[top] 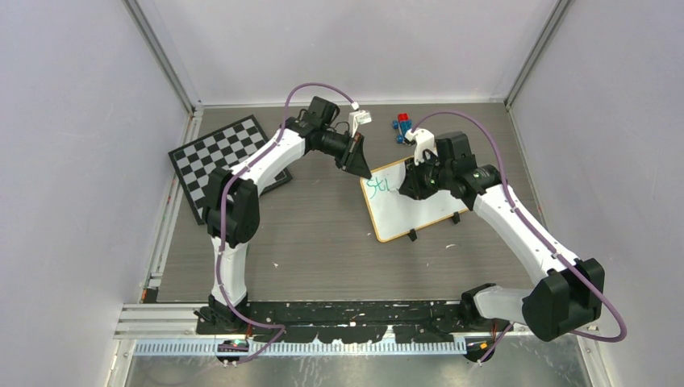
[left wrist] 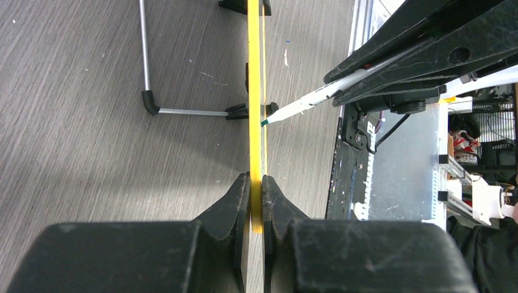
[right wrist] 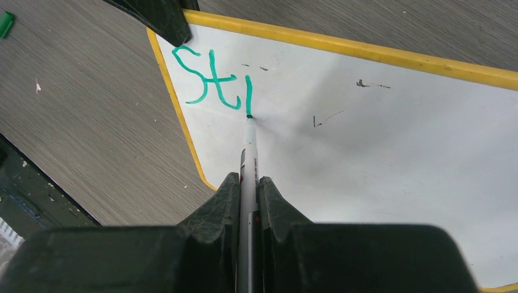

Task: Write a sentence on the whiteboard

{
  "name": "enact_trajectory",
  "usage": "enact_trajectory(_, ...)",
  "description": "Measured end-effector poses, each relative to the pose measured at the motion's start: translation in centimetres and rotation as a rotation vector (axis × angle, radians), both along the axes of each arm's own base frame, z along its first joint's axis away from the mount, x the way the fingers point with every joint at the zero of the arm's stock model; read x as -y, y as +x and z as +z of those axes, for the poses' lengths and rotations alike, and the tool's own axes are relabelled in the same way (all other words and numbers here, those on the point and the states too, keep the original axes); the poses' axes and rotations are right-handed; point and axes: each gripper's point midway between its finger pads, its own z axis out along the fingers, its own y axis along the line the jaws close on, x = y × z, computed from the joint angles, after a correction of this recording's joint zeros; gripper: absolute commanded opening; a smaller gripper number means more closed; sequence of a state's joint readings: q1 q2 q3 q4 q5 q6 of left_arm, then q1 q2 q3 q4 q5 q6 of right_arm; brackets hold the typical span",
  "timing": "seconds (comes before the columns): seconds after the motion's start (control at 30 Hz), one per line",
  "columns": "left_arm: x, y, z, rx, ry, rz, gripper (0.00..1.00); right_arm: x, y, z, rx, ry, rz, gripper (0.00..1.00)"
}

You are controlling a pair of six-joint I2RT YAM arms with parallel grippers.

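Left wrist: whiteboard (left wrist: 255, 91) edge sits inside left pincer (left wrist: 256, 180).

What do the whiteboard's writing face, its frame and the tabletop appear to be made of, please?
The whiteboard face looks like smooth white coated board: soft sheen, green strokes sitting crisply on it. Its frame is a matte yellow-tan strip, wood or plastic; I cannot tell which. The tabletop appears to be grey wood-grain laminate, judging by its streaked grain.
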State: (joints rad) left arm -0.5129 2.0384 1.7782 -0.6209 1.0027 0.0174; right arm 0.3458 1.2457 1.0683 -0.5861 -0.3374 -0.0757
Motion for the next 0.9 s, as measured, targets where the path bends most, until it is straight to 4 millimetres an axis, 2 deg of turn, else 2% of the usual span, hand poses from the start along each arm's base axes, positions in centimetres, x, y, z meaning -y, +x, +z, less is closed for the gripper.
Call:
enact_trajectory(0.67, -0.1, 0.0, -0.1, 0.010, 0.004, -0.007, 0.00, 0.0, 1.1, 1.3, 0.026, 0.014, -0.038, 0.00)
enact_trajectory(0.9, -0.3, 0.0, -0.2, 0.018, 0.018, -0.010, 0.00, 0.7, 1.8, 1.9, 0.039, 0.021, -0.068, 0.00)
